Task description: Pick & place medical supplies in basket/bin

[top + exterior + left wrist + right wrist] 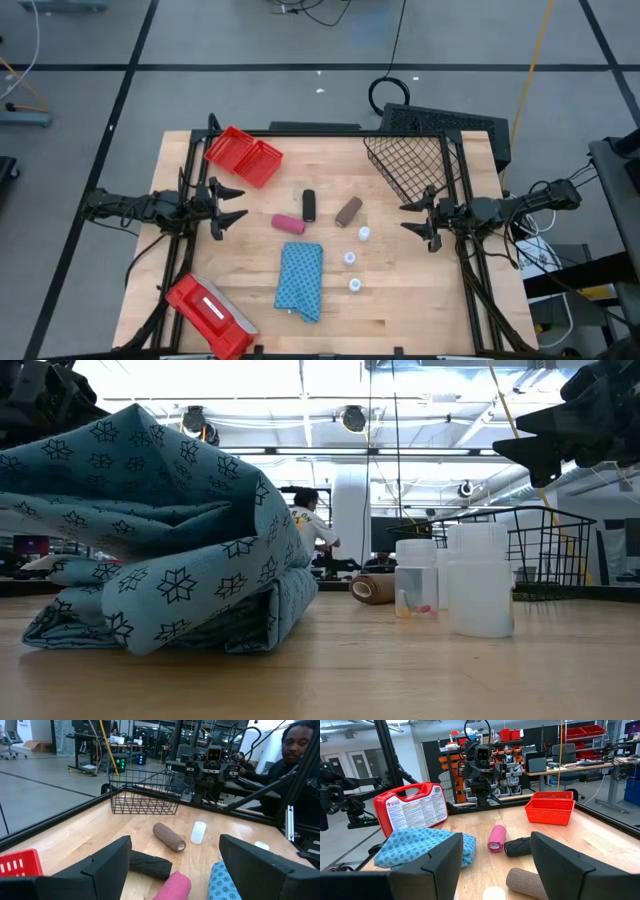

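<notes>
The blue folded cloth pad (300,280) lies flat on the table's near middle. A pink roll (288,224), a black roll (309,205) and a brown roll (348,211) lie on their sides at the centre. Three white bottles (364,234) (350,258) (355,285) stand upright beside the pad. The black wire basket (412,162) sits at the far right, the red bin (244,155) at the far left. My left gripper (234,207) hovers open at the left side, my right gripper (413,218) open at the right, both touching nothing.
A red case with a white label (208,311) stands upright at the near left corner. Dark frame bars (465,250) run along both table sides. A person (300,750) is in the room beyond the table's right side. Bare wood lies between the rolls and each gripper.
</notes>
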